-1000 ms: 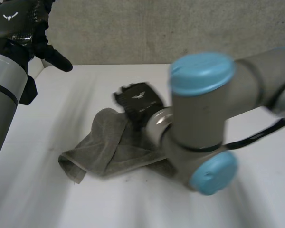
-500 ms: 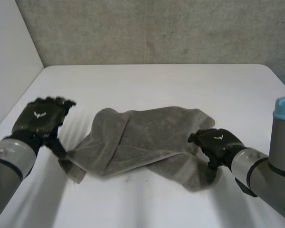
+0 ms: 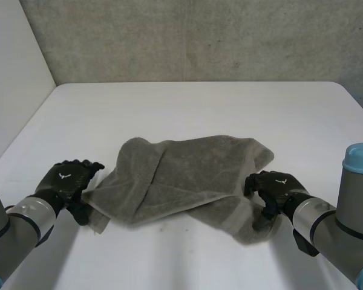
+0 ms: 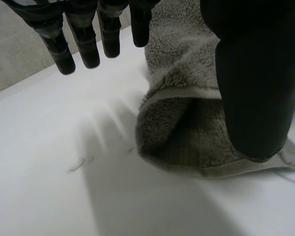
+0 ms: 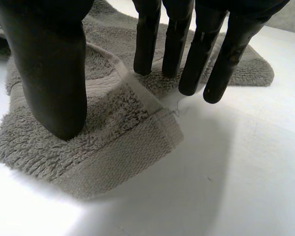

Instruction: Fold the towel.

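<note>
Here, closest in, the left hand (image 3: 69, 179) sits at the near left corner of the towel (image 3: 181, 175). Its fingers (image 4: 83, 39) are straight and spread above the bare table (image 3: 193, 109). Its thumb (image 4: 255, 83) hangs over the folded corner and squeezes nothing. The right hand (image 3: 275, 186) is at the near right corner. It is wide too, with straight fingers (image 5: 206, 54) pointing down at the cloth and the thumb (image 5: 54, 73) tip down on the fluffy edge. Between the hands, the grey towel lies rumpled in the middle of the white table, with one side flopped over itself. Past it is more bare table, then a grey wall (image 3: 199, 36).
</note>
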Robot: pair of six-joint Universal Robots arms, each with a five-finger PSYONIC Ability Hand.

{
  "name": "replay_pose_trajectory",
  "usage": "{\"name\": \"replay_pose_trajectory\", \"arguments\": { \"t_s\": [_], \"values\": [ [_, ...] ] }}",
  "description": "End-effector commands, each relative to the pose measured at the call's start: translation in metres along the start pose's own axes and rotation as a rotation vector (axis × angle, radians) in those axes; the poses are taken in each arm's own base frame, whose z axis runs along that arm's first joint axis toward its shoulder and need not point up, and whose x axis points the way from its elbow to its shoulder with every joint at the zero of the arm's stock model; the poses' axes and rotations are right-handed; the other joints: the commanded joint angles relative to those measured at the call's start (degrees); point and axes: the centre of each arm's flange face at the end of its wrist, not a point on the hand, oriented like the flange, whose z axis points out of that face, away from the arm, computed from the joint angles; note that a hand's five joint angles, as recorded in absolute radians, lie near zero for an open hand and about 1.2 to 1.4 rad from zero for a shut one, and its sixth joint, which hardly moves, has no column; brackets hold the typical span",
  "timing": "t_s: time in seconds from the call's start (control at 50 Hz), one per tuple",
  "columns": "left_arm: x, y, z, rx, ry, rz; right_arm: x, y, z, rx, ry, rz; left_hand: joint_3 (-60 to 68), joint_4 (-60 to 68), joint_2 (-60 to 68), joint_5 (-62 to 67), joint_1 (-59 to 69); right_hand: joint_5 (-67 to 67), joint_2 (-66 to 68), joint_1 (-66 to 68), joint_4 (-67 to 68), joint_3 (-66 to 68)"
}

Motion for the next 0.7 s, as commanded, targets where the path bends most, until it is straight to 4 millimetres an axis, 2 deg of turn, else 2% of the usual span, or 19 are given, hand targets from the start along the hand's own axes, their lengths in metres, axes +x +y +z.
{"name": "replay_pose_trajectory", "arguments": {
  "t_s": [0.02, 0.04, 0.1, 0.16, 0.2, 0.32, 0.44, 0.48, 0.6, 0.64, 0.68, 0.7],
  "values": [
    [-0.004, 0.003, 0.008, 0.024, -0.019, 0.003, 0.000, 0.002, 0.002, -0.005, -0.004, 0.002, 8.41, 8.43, 8.39, 8.26, 13.09, 2.19, 2.88, 2.23, 2.64, 2.47],
    [-0.004, 0.003, 0.008, 0.024, -0.019, 0.003, 0.000, 0.002, 0.002, -0.005, -0.004, 0.002, 8.42, 8.45, 8.41, 8.28, 13.11, 2.19, 2.88, 2.23, 2.64, 2.47],
    [-0.005, 0.002, 0.011, 0.053, -0.028, 0.009, -0.001, 0.004, 0.003, -0.014, -0.005, 0.003, 20.84, 20.87, 20.83, 20.70, 25.53, 0.52, 1.21, 0.56, 0.97, 0.80],
    [-0.006, 0.002, 0.015, 0.068, -0.032, 0.014, 0.000, 0.005, 0.004, -0.017, -0.005, 0.003, 21.71, 21.74, 21.69, 21.56, 26.40, -2.35, -1.66, -2.31, -1.90, -2.07],
    [-0.005, 0.004, 0.018, 0.072, -0.032, 0.015, 0.000, 0.007, 0.006, -0.027, -0.004, 0.005, 21.88, 21.90, 21.86, 21.73, 26.56, -9.89, -9.20, -9.85, -9.44, -9.61],
    [-0.004, 0.010, 0.023, 0.055, -0.023, 0.014, 0.000, 0.008, 0.007, -0.034, -0.003, 0.006, 23.39, 23.42, 23.38, 23.25, 28.08, -7.73, -7.05, -7.69, -7.29, -7.45],
    [-0.004, 0.012, 0.026, 0.048, -0.021, 0.013, 0.000, 0.006, 0.007, -0.027, -0.004, 0.005, 25.24, 25.27, 25.23, 25.10, 29.93, 0.68, 1.36, 0.72, 1.13, 0.96],
    [-0.005, 0.011, 0.027, 0.054, -0.022, 0.013, 0.000, 0.005, 0.007, -0.022, -0.007, 0.003, 31.94, 31.96, 31.92, 31.79, 36.62, 6.87, 7.55, 6.91, 7.32, 7.15],
    [-0.005, 0.010, 0.029, 0.058, -0.020, 0.013, -0.001, 0.003, 0.008, -0.013, -0.008, 0.000, 40.04, 40.07, 40.03, 39.90, 44.73, 15.99, 16.67, 16.03, 16.43, 16.27],
    [-0.003, 0.010, 0.031, 0.063, 0.000, 0.013, -0.001, 0.002, 0.008, -0.012, -0.008, 0.000, 49.26, 49.29, 49.25, 49.12, 53.95, 19.01, 19.70, 19.05, 19.46, 19.30],
    [-0.001, 0.009, 0.033, 0.066, 0.013, 0.008, -0.001, 0.002, 0.008, -0.009, -0.009, -0.002, 52.96, 52.99, 52.95, 52.82, 57.65, 23.56, 24.24, 23.59, 24.00, 23.84],
    [0.001, 0.009, 0.033, 0.070, 0.026, 0.002, -0.001, 0.001, 0.009, -0.005, -0.011, -0.002, 58.16, 58.19, 58.15, 58.01, 62.85, 30.38, 31.07, 30.42, 30.83, 30.67]
  ]
}}
